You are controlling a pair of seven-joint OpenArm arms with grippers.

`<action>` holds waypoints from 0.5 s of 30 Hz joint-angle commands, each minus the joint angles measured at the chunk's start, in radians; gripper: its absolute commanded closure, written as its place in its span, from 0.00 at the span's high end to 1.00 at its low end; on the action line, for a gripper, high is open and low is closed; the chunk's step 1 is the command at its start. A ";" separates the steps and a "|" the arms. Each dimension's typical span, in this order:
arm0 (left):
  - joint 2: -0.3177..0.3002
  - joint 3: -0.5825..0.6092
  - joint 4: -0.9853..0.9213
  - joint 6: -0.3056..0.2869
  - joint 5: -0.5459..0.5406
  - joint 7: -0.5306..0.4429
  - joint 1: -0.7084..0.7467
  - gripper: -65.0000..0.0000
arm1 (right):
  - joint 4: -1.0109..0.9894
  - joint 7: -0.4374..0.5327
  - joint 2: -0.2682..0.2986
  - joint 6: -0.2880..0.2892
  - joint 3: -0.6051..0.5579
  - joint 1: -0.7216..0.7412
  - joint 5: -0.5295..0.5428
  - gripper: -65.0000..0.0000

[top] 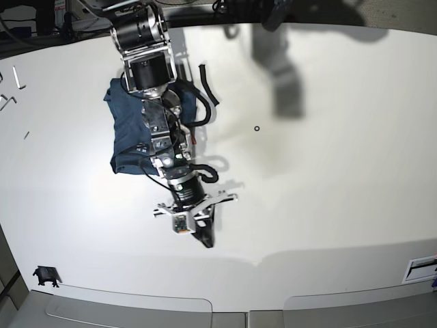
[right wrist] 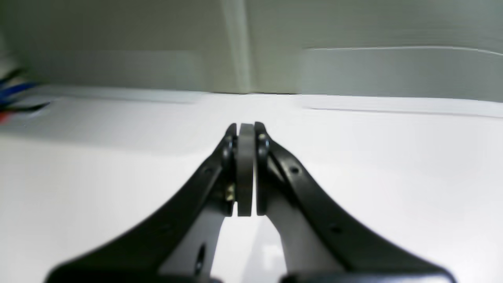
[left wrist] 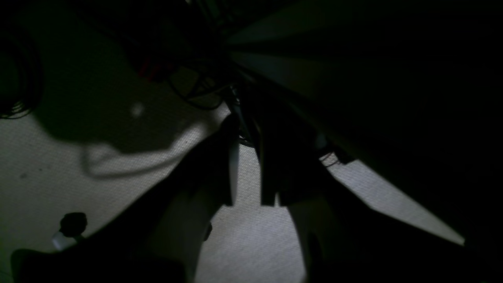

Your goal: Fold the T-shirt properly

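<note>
The right gripper [top: 204, 236] hung over the white table [top: 328, 191], jaws pressed together and empty. The navy T-shirt [top: 126, 133] lay bunched behind it, beneath the arm. The left gripper [left wrist: 247, 169], off the table over carpet, stood slightly parted, holding nothing. Judged best: reopen, retreat to a hem edge, pinch one layer.

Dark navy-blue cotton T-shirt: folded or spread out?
Folded or bunched: the dark navy-blue cotton T-shirt is a compact bundle on the white table, partly hidden under the right arm.

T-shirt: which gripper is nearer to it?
Right. The right gripper hovers over bare table just past the T-shirt; the left gripper hangs off the table, over the floor.
</note>
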 commanded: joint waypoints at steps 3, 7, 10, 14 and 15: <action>0.008 0.002 0.005 -0.010 0.002 -0.010 0.011 0.12 | 0.018 0.032 -0.002 0.142 0.003 0.030 -0.001 0.00; 0.008 0.002 0.005 -0.010 0.002 -0.010 0.011 0.12 | 0.018 0.032 -0.002 0.343 0.003 0.030 -0.001 0.00; 0.008 0.002 0.005 -0.010 0.002 -0.010 0.011 0.12 | 0.018 0.032 -0.002 0.504 0.003 0.030 -0.001 0.00; 0.008 0.002 0.005 -0.010 0.002 -0.010 0.011 0.12 | 0.018 0.032 -0.002 0.504 0.003 0.030 -0.001 0.00; 0.008 0.002 0.005 -0.010 0.002 -0.010 0.011 0.12 | 0.018 0.032 -0.002 0.504 0.003 0.029 -0.001 0.00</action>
